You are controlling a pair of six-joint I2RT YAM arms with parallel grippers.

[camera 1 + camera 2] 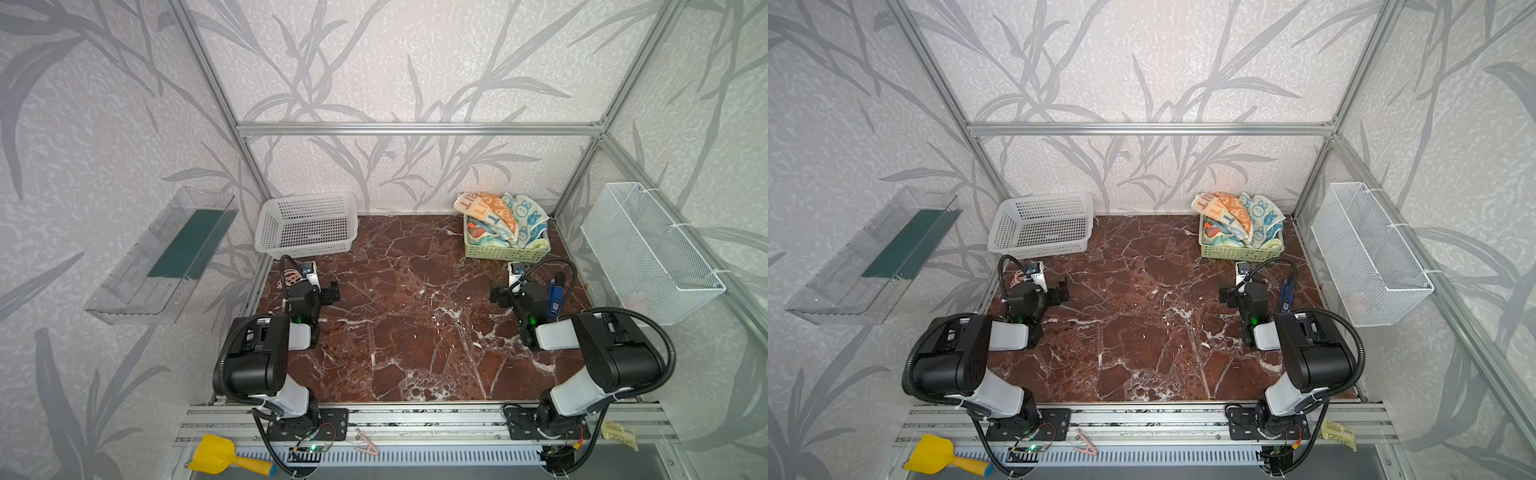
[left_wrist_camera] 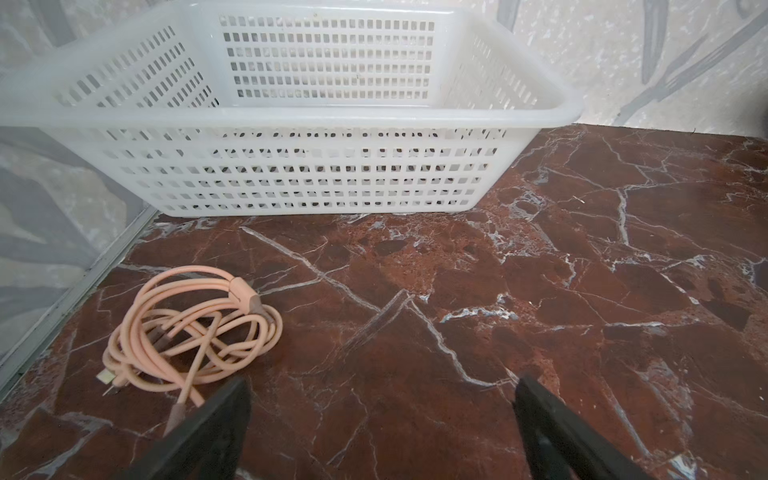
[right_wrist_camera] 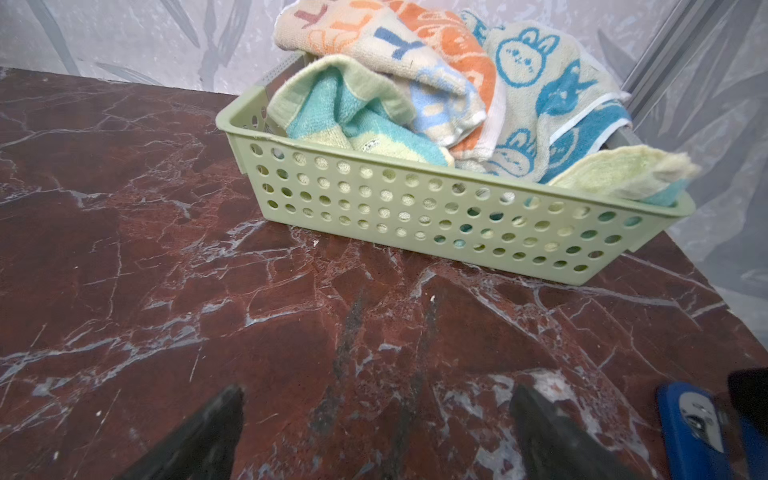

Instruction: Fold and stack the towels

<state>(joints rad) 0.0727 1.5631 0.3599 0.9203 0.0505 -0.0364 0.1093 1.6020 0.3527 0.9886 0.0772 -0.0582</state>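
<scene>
Several crumpled towels [image 1: 500, 218] [image 1: 1237, 220] are heaped in a green perforated basket [image 1: 505, 251] [image 3: 436, 208] at the back right in both top views. The right wrist view shows a cream lettered towel [image 3: 374, 37] on top, an orange one [image 3: 465, 54], a white one with blue bunnies [image 3: 540, 95] and a teal one [image 3: 353, 116]. My right gripper [image 1: 496, 293] [image 3: 376, 395] hovers open over bare marble in front of that basket. At the left, my left gripper [image 1: 332, 291] [image 2: 382, 386] is open and empty, facing a white basket.
The white perforated basket [image 1: 305, 249] [image 2: 291, 174] stands empty at the back left. A coiled pink cable [image 2: 191, 328] lies beside the left gripper. A blue object [image 3: 690, 424] lies by the right gripper. A wire basket [image 1: 648, 253] hangs on the right wall.
</scene>
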